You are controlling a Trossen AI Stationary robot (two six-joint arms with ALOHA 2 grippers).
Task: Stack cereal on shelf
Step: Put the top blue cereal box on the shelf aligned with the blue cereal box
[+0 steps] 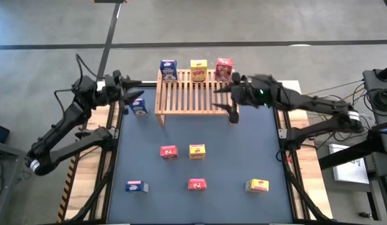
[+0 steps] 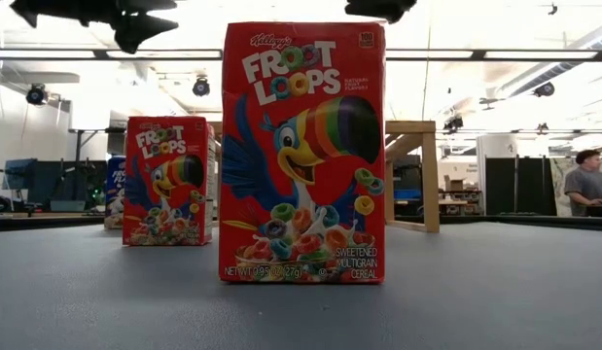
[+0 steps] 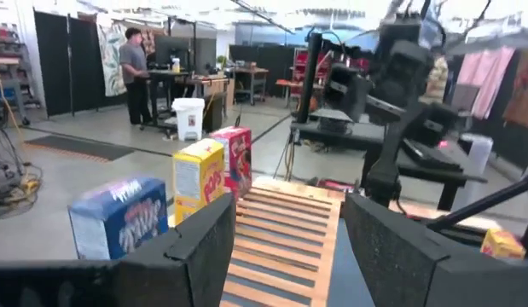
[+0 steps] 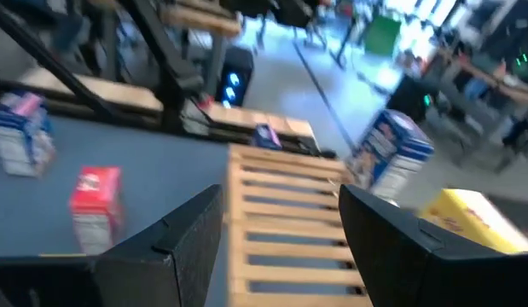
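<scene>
With 3 boxes standing on the wooden rack (image 1: 194, 94), the left gripper (image 1: 132, 95) and right gripper (image 1: 226, 103), both open and empty, should next drop squarely over a table box such as the blue box (image 1: 139, 107) beside the rack's left end.

Blue-grey table top (image 1: 243, 156): wooden rack (image 1: 194, 95) at back edge, six small cereal boxes (image 1: 197, 151) scattered around it.

A person (image 3: 137, 72) stands by a white bin (image 3: 188, 117).

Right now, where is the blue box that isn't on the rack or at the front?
In the high view, that blue box stands on the mat just left of the wooden rack, beside the left gripper.
</scene>
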